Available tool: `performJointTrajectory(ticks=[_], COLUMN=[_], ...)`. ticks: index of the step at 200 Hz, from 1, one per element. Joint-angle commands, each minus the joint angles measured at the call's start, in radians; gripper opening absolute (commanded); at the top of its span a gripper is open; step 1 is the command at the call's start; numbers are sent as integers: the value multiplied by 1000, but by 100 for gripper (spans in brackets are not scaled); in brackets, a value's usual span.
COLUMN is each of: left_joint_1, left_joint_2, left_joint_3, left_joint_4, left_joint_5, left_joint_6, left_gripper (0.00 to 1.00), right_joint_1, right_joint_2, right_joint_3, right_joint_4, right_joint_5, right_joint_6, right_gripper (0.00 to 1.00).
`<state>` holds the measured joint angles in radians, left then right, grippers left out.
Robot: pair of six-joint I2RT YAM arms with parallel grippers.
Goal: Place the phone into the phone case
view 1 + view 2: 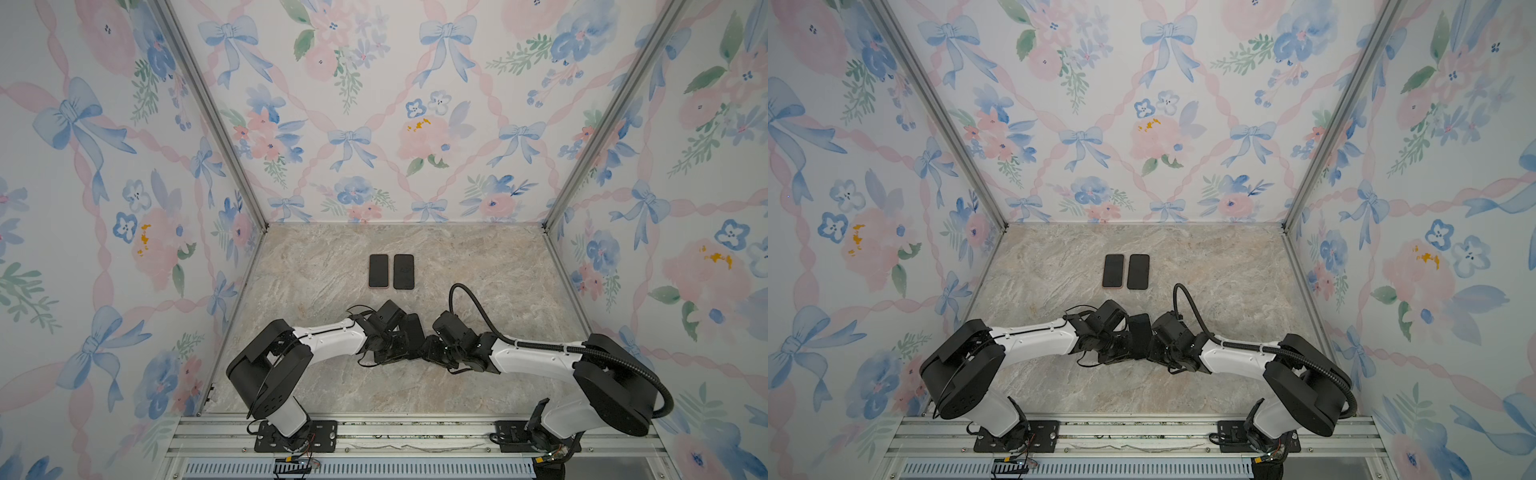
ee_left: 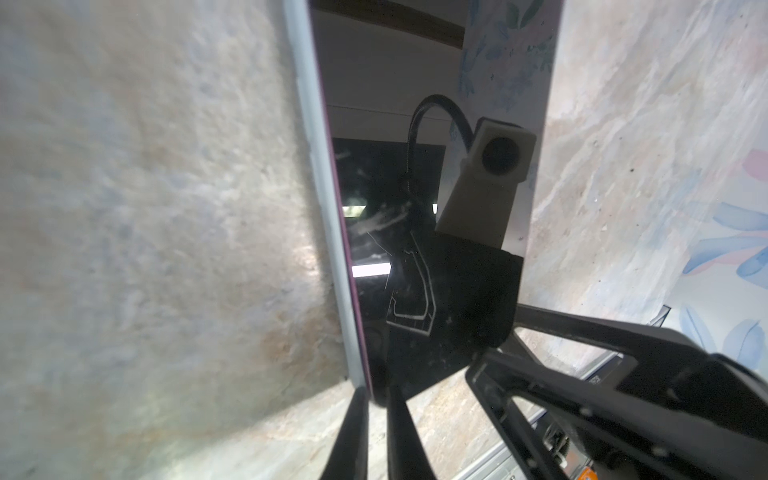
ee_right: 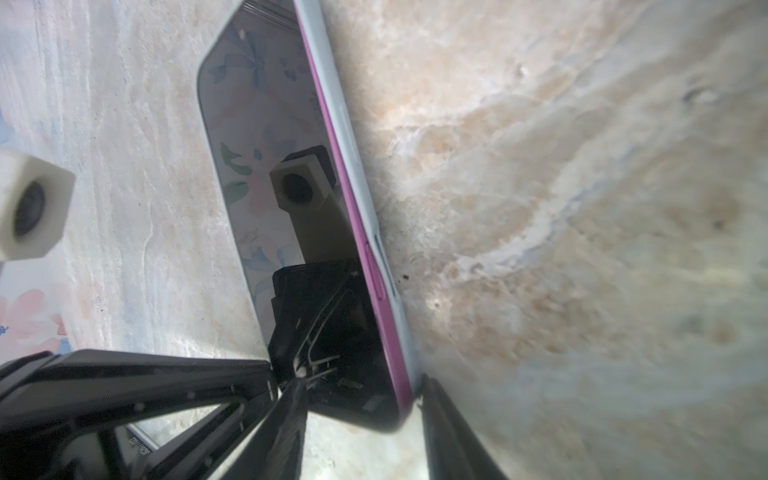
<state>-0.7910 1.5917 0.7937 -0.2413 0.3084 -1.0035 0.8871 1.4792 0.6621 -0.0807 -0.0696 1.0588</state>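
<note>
— What's over on the left?

— The left arm point(image 1: 328, 336) comes in from that side, low over the near half of the worktop point(image 1: 478, 257). Beyond its wrist, farther back, two spare handsets lie flat side by side, close but apart. One is a pink-rimmed handset point(image 1: 378, 271) and, right of it, there is a black handset point(image 1: 403, 271).

— And the left fingers?

— The left fingers point(image 2: 353, 436) stand only a narrow slit apart. The phone's end corner is right at their tips, with one finger on the screen side and one on the back. Whether they nip it or merely flank it, I cannot tell.

— Where is the phone itself?

— The phone point(image 1: 415, 332) sits between the two wrists, over the near middle of the worktop and close above it. Whether any edge touches the worktop I cannot tell. In both top views it is a dark slab wedged between the black wrists. Its glossy screen point(image 3: 266, 124) mirrors the flowered wallpaper point(image 1: 374, 104). The purple side rim runs along inside the grey phone case point(image 3: 352, 145), which wraps the back and edge. Whether it is seated all the way round is not visible.

— And on the right?

— The right fingers point(image 3: 449, 424) are part open around the phone's edge, not yet closed on it. One is beside the cased edge, the other stands in front of the screen, near the phone's end. Behind them the right arm point(image 1: 528, 357) reaches in from the right.
</note>
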Motion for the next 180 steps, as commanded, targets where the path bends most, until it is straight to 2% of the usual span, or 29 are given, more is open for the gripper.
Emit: performJointTrajectory(ticks=[1,11,49,126,180], left_joint_1=[18,26,27,16,13], left_joint_2=[-28,-26,-5,44,34], left_joint_3=[-28,-31,-31,-30,-21], left_joint_4=[-17,-18,-17,-16,-16], left_joint_5=[-31,-27,-20,-28,-16], left_joint_6=[48,59,80,88,95], left_gripper=[23,25,25,16,17], right_joint_1=[4,-5,-26,-26,-25], right_joint_2=[-45,-56,-66,-33,-38], right_joint_3=[58,56,67,75,96], right_joint_4=[-169,-170,-166,-143,-175], right_joint_5=[53,56,33,10,10], right_joint_6=[-93,-109,-146,-164,-186], right_gripper=[49,50,52,52,52])
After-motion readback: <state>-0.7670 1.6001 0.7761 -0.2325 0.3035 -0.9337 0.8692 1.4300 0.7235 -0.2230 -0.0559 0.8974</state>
